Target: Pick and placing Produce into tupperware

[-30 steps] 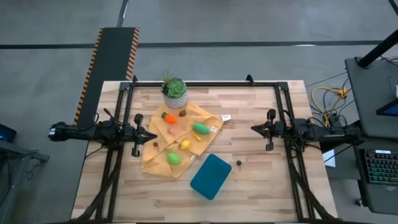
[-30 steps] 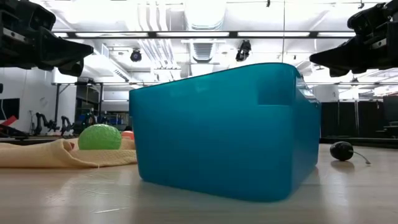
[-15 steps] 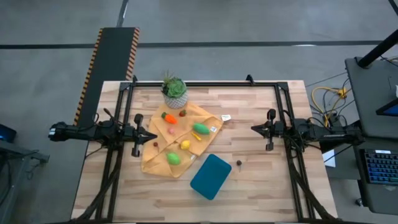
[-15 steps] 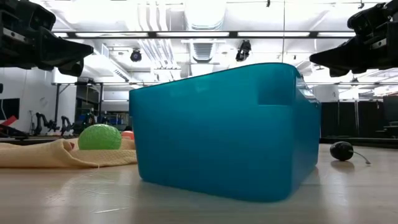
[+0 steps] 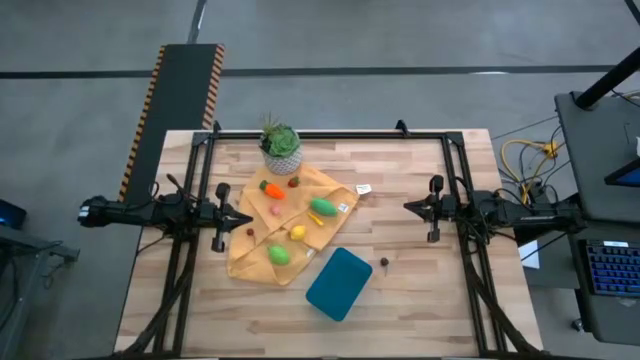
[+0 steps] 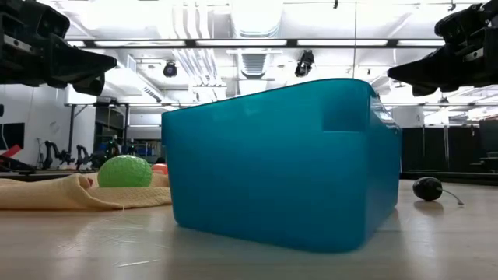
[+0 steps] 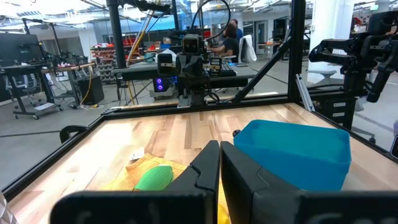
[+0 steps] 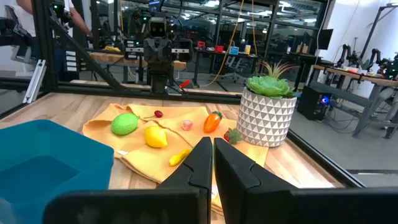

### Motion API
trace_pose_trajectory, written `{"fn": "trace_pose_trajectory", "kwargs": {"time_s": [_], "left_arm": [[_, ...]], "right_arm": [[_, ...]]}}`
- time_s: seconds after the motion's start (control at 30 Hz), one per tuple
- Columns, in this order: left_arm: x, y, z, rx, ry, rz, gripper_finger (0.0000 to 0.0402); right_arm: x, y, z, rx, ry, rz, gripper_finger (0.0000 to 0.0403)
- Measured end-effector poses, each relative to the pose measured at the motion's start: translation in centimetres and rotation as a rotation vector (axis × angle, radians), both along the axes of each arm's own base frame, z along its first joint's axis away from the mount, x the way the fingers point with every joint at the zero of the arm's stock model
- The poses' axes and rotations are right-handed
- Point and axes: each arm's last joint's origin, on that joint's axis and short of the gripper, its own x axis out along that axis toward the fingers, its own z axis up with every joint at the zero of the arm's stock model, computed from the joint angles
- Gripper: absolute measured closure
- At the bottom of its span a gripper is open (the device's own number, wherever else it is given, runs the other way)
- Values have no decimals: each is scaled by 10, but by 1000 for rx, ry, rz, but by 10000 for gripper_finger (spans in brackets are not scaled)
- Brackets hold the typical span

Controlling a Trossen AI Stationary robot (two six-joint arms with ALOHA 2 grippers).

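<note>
The teal tupperware (image 5: pixel 339 283) stands on the wooden table near its front edge, close before the low view (image 6: pixel 280 163). The produce lies on a mustard cloth (image 5: pixel 290 225): an orange carrot (image 5: pixel 271 189), a green piece (image 5: pixel 322 207), a yellow piece (image 5: pixel 297 233) and another green one (image 5: pixel 279 255). A small dark piece (image 5: pixel 384 262) rests on the bare wood right of the tupperware. My left gripper (image 5: pixel 248 219) hovers shut at the cloth's left edge. My right gripper (image 5: pixel 408 207) hovers shut over the table's right part. Both point level toward each other, holding nothing.
A potted green plant (image 5: pixel 281 147) in a white patterned pot stands at the cloth's far end. A black frame (image 5: pixel 330 134) runs round the table. A small white tag (image 5: pixel 363 188) lies right of the cloth. Bare wood lies between the cloth and my right gripper.
</note>
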Motion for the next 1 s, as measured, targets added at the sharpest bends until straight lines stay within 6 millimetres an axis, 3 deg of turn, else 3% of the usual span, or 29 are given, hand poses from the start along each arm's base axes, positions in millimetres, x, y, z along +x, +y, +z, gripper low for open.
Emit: {"fn": "trace_pose_trajectory", "kwargs": {"time_s": [1.0], "left_arm": [[0,0,2,-3,-23,0,402]], "right_arm": [[0,0,0,0,0,0,394]]}}
